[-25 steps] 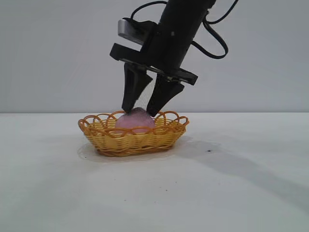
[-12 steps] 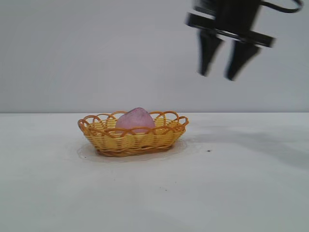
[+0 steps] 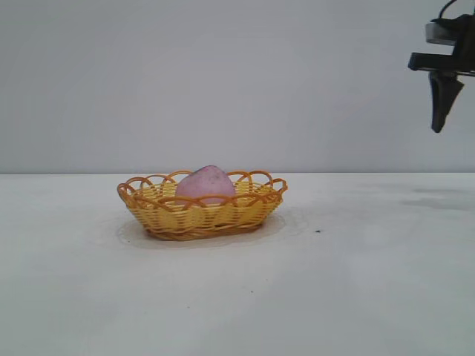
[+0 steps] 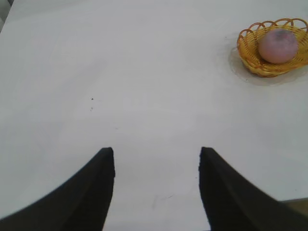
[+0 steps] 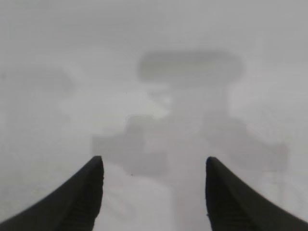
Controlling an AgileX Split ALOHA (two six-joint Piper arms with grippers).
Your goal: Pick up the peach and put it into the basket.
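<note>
ok so the peach (image 3: pixel 205 183) is sitting in the basket (image 3: pixel 200 213) now, pink top poking up above the orange loops, and the basket is on the white table (image 3: pixel 356 282) a bit left of centre from where I'm standing. Basket looks like it has nudged a hair to the left compared with a second ago, barely anything

Big change is the right gripper (image 3: pixel 445 104). A second ago it was right over the basket with its fingers down around the peach, half a second ago it was already up and off toward 1 o'clock, and now it's way out at about 2 o'clock from the basket, half cut off by the edge of the exterior view, well clear of everything. Its own camera shows both fingers (image 5: pixel 77 202) spread apart with nothing between them, just bare table and its own shadow underneath

Left gripper (image 4: pixel 156 192) is parked, fingers also apart and holding nothing, over bare table, with the basket (image 4: pixel 250 60) and peach (image 4: pixel 277 45) far off at its 1 o'clock
</note>
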